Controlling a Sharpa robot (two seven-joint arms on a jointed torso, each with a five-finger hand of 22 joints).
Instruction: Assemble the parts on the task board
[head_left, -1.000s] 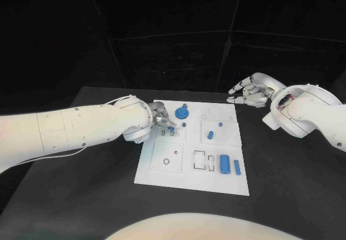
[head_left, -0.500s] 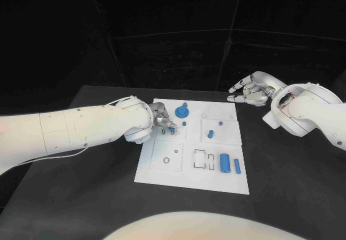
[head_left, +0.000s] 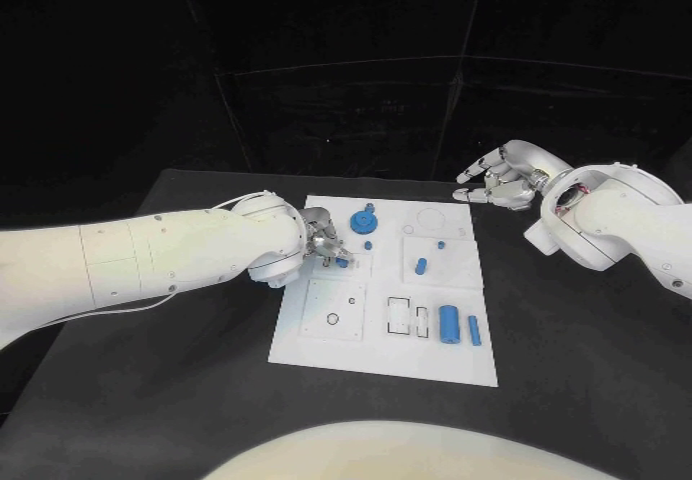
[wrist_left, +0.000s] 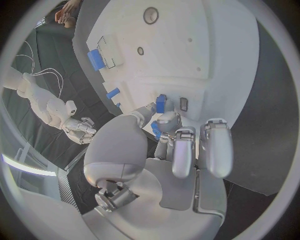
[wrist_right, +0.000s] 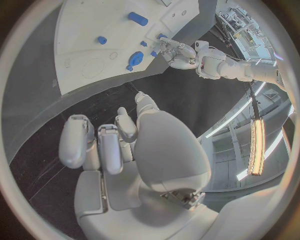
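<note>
The white task board (head_left: 325, 345) lies in the middle of the black table. My left hand (head_left: 320, 240) hovers over the board's left side and pinches a small blue part (wrist_left: 160, 104) between thumb and finger, right beside two small slots (wrist_left: 183, 104). The same small blue part (head_left: 339, 262) peeks out under the fingers in the head view. My right hand (head_left: 498, 180) hangs off the board's far right corner with its fingers (wrist_right: 75, 140) apart and nothing in them. Loose on the board lie a round blue part (head_left: 362, 223), a short blue peg (head_left: 420, 268), a blue cylinder (head_left: 449, 323) and a blue bar (head_left: 473, 332).
The board's near left panel has a small ring hole (head_left: 333, 322), and rectangular cut-outs (head_left: 400, 317) sit beside the cylinder. Bare black table (head_left: 173, 400) surrounds the board on all sides. The round blue part (wrist_right: 135, 57) and my left arm (wrist_right: 212, 62) also appear past my right hand.
The left hand has shifted slightly over the small slots, still pinching the small blue part. The right hand has barely moved.
</note>
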